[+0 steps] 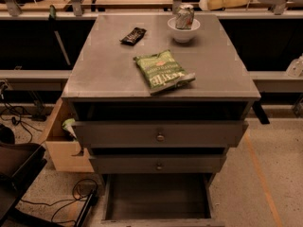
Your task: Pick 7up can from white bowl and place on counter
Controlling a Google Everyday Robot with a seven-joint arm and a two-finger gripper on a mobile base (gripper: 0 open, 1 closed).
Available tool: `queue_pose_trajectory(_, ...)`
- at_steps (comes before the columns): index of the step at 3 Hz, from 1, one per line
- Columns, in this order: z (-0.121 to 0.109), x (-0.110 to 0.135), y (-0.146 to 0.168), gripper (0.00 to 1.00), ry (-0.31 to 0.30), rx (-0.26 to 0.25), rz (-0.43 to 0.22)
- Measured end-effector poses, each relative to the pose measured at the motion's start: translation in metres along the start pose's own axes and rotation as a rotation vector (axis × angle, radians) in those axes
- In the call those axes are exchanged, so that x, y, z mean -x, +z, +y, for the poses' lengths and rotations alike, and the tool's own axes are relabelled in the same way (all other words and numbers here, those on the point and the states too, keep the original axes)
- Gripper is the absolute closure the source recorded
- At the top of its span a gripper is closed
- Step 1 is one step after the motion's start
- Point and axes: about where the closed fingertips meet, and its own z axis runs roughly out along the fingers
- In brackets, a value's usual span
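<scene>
- Nearest the camera, well below and in front of the small round white ceramic bowl, the lowest grey drawer of the cabinet is pulled fully out.
- Above it, two more grey drawers with round knobs, the middle one and the top one, stand slightly out from the cabinet front, also well in front of the bowl.
- A light wooden box sits on the floor against the cabinet's left side, far to the bowl's near-left.
- The broad flat grey counter forms the cabinet top and carries the bowl near its far edge, right of centre.
- A flat green chip bag lies on the counter, in front of the bowl and a little to its left, apart from it.
- A small dark flat packet, perhaps a snack wrapper, lies to the bowl's left, well apart from it.
- The dented silver-and-green 7up can stands in the bowl, roughly upright, its silver top above the rim.
- The cream-coloured gripper hangs just beyond the bowl, up and to its right, clear of the can; whether it is spread or closed I cannot tell.
</scene>
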Motion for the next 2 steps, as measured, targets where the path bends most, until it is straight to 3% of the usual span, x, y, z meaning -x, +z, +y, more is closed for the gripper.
queue_pose_trajectory(1, -0.014, -0.031, 0.049, 0.00, 0.082, -0.046, -0.015)
queue_pose_trajectory(2, -0.063, -0.058, 0.096, 0.00, 0.158, -0.196, -0.025)
